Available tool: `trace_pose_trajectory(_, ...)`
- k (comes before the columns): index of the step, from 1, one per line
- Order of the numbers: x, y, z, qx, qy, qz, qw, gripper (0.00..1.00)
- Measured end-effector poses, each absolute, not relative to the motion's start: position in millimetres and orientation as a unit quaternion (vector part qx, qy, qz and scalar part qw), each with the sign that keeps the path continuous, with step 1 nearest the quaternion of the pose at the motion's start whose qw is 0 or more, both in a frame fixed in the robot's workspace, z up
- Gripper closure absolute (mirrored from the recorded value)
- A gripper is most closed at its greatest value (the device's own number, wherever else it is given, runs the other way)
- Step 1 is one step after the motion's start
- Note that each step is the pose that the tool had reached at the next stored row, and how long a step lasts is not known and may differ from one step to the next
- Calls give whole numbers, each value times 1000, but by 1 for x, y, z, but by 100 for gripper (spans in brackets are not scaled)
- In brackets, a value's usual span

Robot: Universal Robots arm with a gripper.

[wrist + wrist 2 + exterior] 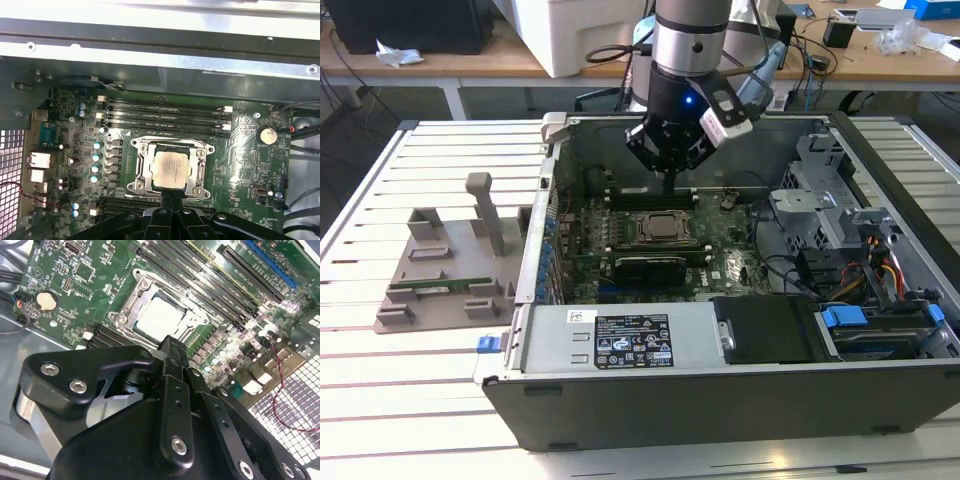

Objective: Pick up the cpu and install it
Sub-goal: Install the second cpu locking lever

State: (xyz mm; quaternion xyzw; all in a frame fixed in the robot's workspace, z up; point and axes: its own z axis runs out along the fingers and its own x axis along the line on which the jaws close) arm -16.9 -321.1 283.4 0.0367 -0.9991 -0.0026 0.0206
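Cpu (169, 169) seated in socket (139, 167); pincer (170, 196) above it.

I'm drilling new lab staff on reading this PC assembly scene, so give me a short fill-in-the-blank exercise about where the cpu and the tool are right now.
1. The cpu lies in the metal-framed ____ on the motherboard.
2. The tool hangs inside the open computer ____.
3. In the exterior view, the grey holder block stands to the case's ____.
4. The round coin ____ sits on the board beside the socket.

Missing words: socket; case; left; battery
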Motion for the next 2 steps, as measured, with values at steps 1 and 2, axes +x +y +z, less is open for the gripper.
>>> trace_pose_trajectory(1,-17,-321,283,37,-999,-3,21,89)
trace_pose_trajectory(2,-17,-321,283,37,-999,-3,21,89)
